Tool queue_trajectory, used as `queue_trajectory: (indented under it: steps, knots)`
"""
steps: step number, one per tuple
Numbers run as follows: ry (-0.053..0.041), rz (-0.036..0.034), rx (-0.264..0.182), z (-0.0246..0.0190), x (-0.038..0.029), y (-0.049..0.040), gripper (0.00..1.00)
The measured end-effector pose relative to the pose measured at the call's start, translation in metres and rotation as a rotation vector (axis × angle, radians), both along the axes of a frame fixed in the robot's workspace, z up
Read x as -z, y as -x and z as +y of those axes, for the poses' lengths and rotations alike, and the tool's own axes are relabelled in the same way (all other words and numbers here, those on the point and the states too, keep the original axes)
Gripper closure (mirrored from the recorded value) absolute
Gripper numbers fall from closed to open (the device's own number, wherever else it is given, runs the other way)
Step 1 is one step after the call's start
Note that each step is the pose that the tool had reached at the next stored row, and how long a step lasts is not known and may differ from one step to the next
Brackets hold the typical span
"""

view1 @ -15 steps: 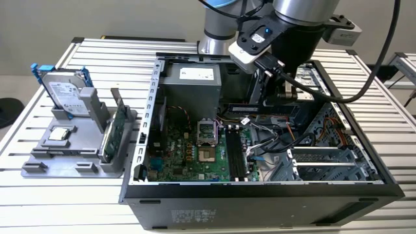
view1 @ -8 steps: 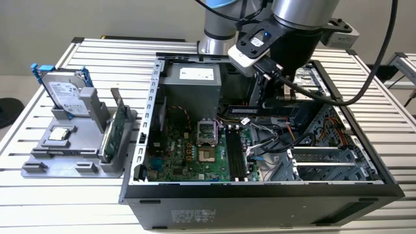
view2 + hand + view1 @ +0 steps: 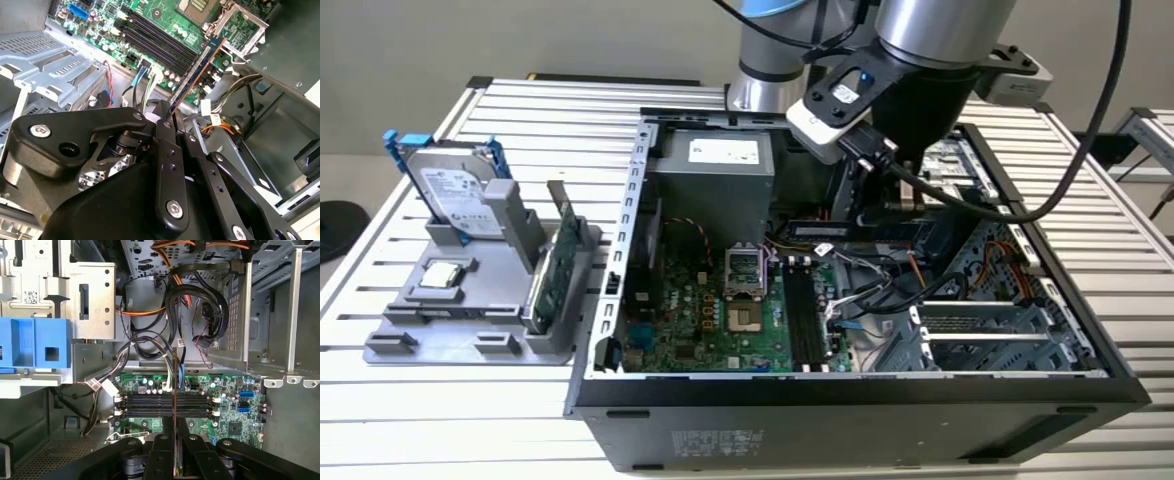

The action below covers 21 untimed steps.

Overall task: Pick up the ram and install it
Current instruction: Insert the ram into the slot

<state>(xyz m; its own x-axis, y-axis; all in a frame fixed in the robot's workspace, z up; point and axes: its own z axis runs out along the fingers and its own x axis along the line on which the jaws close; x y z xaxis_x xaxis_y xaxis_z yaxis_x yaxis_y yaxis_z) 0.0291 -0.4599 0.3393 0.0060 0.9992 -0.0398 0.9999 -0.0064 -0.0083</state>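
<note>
My gripper (image 3: 167, 114) is shut on the ram (image 3: 196, 75), a long, thin, dark stick with a blue and copper edge that juts out from between the fingers. It hangs inside the open computer case (image 3: 620, 300), above the green motherboard (image 3: 707, 320) and apart from it. In the first wrist view the ram (image 3: 175, 390) shows edge-on, crossing over the black memory slots (image 3: 150, 406). Those memory slots (image 3: 150, 37) lie beside the processor socket (image 3: 240, 25). In the exterior view the gripper (image 3: 874, 205) is low in the case's far middle part, with the ram (image 3: 843, 232) under it.
A grey holder (image 3: 440, 310) on the exterior view's left carries a silver hard drive with blue rails (image 3: 454, 185) and a green expansion card (image 3: 558, 262). The power supply (image 3: 720, 170), drive cage (image 3: 1001, 335) and loose cables (image 3: 195, 310) crowd around the motherboard.
</note>
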Motion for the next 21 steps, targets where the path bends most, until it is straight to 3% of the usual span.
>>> queue_trajectory:
  steps: [12, 21]
  knots:
    - [-0.0001, 0.0000, 0.000, 0.0020, 0.0091, 0.0000, 1.00]
    - [0.0000, 0.0000, 0.000, 0.0086, 0.0151, 0.0000, 1.00]
